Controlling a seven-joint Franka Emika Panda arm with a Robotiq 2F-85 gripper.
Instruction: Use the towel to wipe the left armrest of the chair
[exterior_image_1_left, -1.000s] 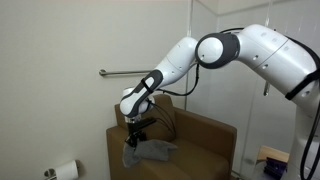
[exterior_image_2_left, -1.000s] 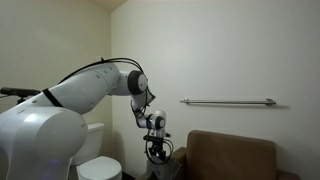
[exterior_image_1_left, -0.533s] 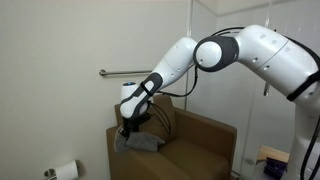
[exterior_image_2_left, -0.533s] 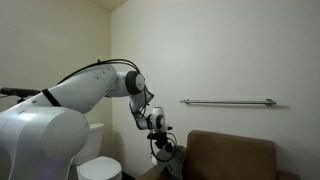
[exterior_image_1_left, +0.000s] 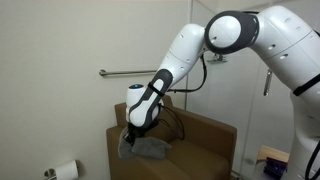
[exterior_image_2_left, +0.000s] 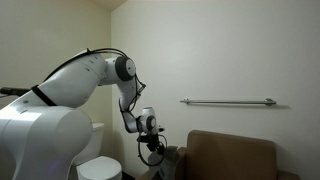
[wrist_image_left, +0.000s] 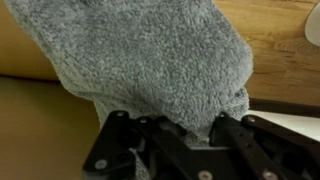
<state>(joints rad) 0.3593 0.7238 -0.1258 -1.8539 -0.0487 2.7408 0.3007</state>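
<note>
Since a moment ago, the robot arm (exterior_image_1_left: 185, 55) has moved, and the hand (exterior_image_1_left: 130, 131) has risen a little. Back then the towel (exterior_image_1_left: 148, 148) was already resting on the armrest, held by the hand. Now it still lies in a soft grey heap on the flat top of the left armrest (exterior_image_1_left: 122, 165), with the hand right over it.

The hand is closed nearly all the way and has hold of the towel. In the wrist view, the fluffy grey cloth (wrist_image_left: 150, 50) is pinched between the two black fingers (wrist_image_left: 232, 135) and fills most of the picture, with brown chair behind it.

In an exterior view, the hand (exterior_image_2_left: 152, 158) sits low just beside the brown chair (exterior_image_2_left: 235, 155); the grey towel can be seen below it there.

A metal bar (exterior_image_1_left: 130, 72) is fixed to the wall above the chair. A white paper roll (exterior_image_1_left: 65, 171) sits low near the chair's side.
</note>
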